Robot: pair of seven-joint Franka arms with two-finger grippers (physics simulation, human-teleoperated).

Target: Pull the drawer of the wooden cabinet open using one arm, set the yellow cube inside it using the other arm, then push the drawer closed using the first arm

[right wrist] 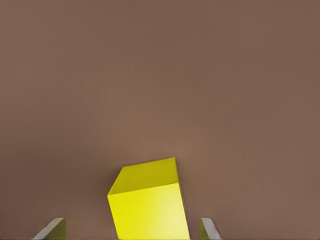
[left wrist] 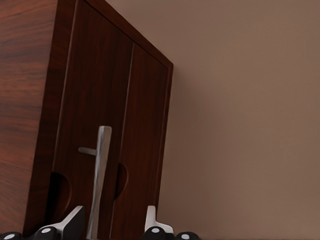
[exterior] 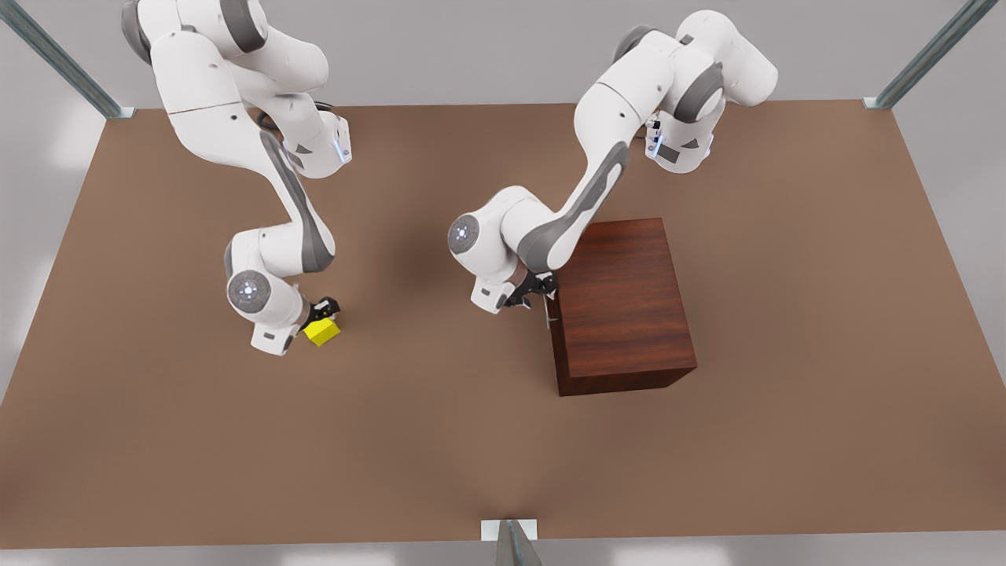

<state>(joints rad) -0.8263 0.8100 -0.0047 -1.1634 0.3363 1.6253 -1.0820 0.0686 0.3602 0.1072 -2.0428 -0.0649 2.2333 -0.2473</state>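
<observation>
Brown bench (exterior: pixel 440 440) carries the wooden cabinet (exterior: pixel 629 306) on the front view's right, drawer (left wrist: pixel 107 125) shut; left gripper (exterior: pixel 537 292) has jaws apart around the handle (left wrist: pixel 99 175); close squarely, pull straight; right gripper (exterior: pixel 321 309), jaws apart, straddles the yellow cube (exterior: pixel 322 331) at left.

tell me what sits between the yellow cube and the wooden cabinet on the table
In the front view, the left gripper and its forearm, at the cabinet's handle; otherwise bare table from the yellow cube.
</observation>
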